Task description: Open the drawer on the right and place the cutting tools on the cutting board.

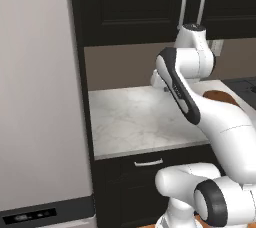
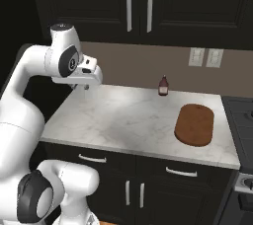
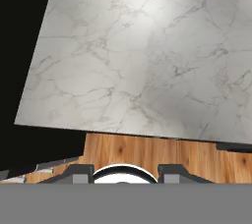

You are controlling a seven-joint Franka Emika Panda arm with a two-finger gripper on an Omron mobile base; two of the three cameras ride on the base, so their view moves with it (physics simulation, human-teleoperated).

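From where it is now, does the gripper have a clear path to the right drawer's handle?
Probably yes. The gripper hangs above the counter's left end, holding nothing. The right drawer is shut, its handle bare below the cutting board. Nothing stands between; it must travel right and drop below the counter edge.

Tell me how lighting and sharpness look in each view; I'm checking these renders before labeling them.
Left base view: soft and slightly blurred, with a pale sheen on the marble counter and very dark cabinets. Right base view: even light, the cutting board and bottle casting hardly any shadow. Hand view: a bright glare patch on the marble, black void at left, wood floor clear.
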